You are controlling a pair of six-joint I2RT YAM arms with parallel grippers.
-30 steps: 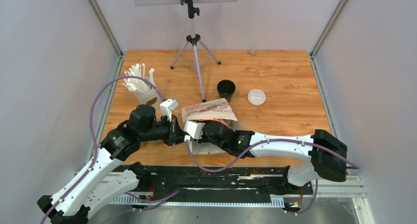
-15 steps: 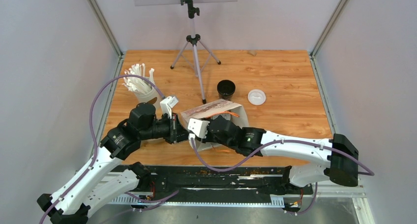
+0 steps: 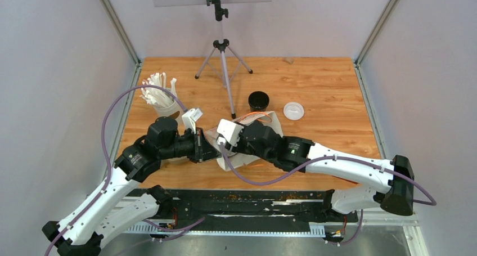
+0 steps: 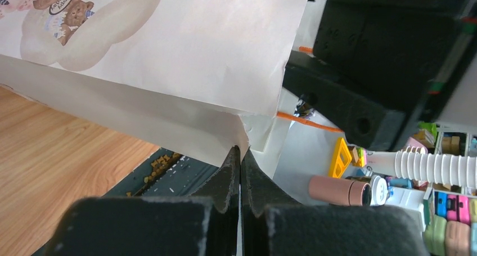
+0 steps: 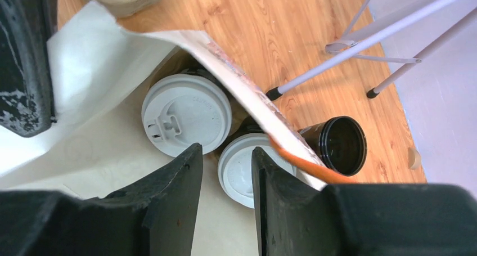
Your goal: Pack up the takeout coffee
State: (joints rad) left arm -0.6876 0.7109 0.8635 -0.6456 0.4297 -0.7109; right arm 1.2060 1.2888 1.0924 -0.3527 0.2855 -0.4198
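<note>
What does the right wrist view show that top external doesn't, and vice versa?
Right wrist only: a lidded cup and a second lidded cup standing inside the paper bag, seen past the right gripper's spread fingers.
Top external only: the cup of straws, the loose white lid, and both arms.
Both: the bag, the open black cup just outside it, the tripod legs, and the left gripper at the bag's left edge.
</note>
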